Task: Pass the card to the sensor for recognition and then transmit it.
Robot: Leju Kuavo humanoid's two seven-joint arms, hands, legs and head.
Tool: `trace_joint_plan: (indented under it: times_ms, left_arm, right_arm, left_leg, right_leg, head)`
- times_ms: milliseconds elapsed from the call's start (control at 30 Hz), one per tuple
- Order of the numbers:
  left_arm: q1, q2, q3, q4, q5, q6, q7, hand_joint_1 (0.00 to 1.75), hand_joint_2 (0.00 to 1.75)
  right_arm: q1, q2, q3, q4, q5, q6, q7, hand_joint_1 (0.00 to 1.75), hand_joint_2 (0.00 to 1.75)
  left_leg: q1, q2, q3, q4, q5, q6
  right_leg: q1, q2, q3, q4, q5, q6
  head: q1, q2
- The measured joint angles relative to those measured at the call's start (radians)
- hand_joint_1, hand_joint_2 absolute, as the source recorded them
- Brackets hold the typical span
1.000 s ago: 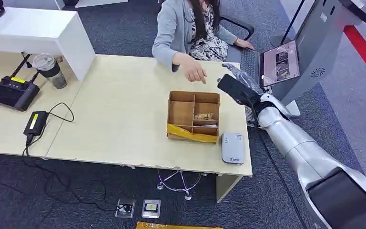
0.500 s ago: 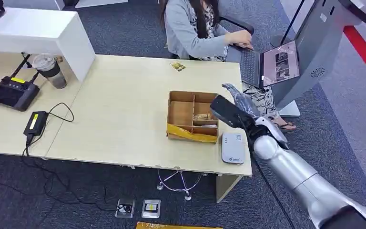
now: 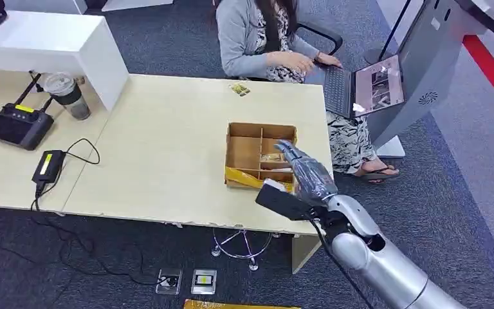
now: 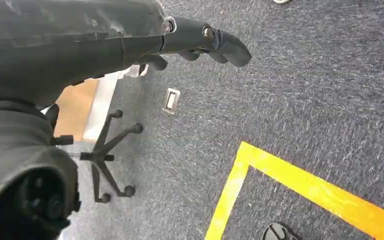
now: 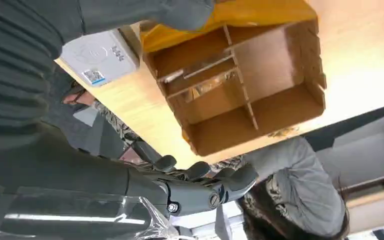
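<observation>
My right hand [image 3: 303, 172] hangs low in the centre-right of the head view, over the near right corner of the wooden box [image 3: 244, 153]. Its fingers are stretched and apart, with nothing in them. A card [image 3: 239, 89] with a gold pattern lies on the table [image 3: 167, 148] in the upper middle of the frame, at the far edge close to the seated person [image 3: 251, 38] and well apart from my hand. Another card-like piece lies in one of the box's right compartments, though I cannot make it out clearly.

In the right wrist view the white sensor [image 5: 100, 56] sits just beside the box's yellow-taped front. It bears a blue logo and a code sticker, too small to read.

My left hand [image 4: 200, 40] hangs over grey carpet, fingers loosely extended, holding nothing.
</observation>
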Motion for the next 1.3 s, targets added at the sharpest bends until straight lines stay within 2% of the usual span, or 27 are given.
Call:
trace_joint_plan:
  times_ms: [167,333,633,1033,1300]
  left_arm:
    - [-0.001,-0.004,0.0,0.0,-0.011,-0.006,0.0,0.0,0.0]
    - [-0.001,-0.005,0.0,0.0,-0.02,-0.009,0.0,0.0,0.0]
    - [-0.001,-0.009,0.0,0.0,-0.032,-0.013,0.0,0.0,0.0]
    - [-0.001,-0.01,0.0,0.0,-0.043,-0.031,-0.013,0.0,0.0]
    - [-0.001,-0.01,0.0,0.0,-0.056,-0.044,-0.022,0.0,0.0]
  right_arm:
    - [0.011,0.032,0.008,-0.011,0.062,0.023,-0.003,0.0,1.75]
    - [0.021,0.053,0.009,-0.011,0.199,0.029,0.024,0.0,1.75]
    - [0.04,0.103,0.002,-0.005,0.321,0.056,0.053,0.0,1.75]
    - [0.037,0.185,-0.055,0.041,0.377,0.117,0.058,0.0,1.75]
    - [0.025,0.231,-0.088,0.126,0.401,0.094,0.029,0.0,1.75]
  left_leg:
    - [0.0,0.0,0.0,0.0,0.0,0.0]
    - [0.0,0.0,0.0,0.0,0.0,0.0]
    - [0.0,0.0,0.0,0.0,0.0,0.0]
    - [0.0,0.0,0.0,0.0,0.0,0.0]
    - [0.0,0.0,0.0,0.0,0.0,0.0]
  right_leg:
    - [0.0,0.0,0.0,0.0,0.0,0.0]
    - [0.0,0.0,0.0,0.0,0.0,0.0]
    - [0.0,0.0,0.0,0.0,0.0,0.0]
    - [0.0,0.0,0.0,0.0,0.0,0.0]
    - [0.0,0.0,0.0,0.0,0.0,0.0]
  head:
    - [0.0,0.0]
    - [0.0,0.0]
    - [0.0,0.0]
    - [0.0,0.0]
    - [0.0,0.0]
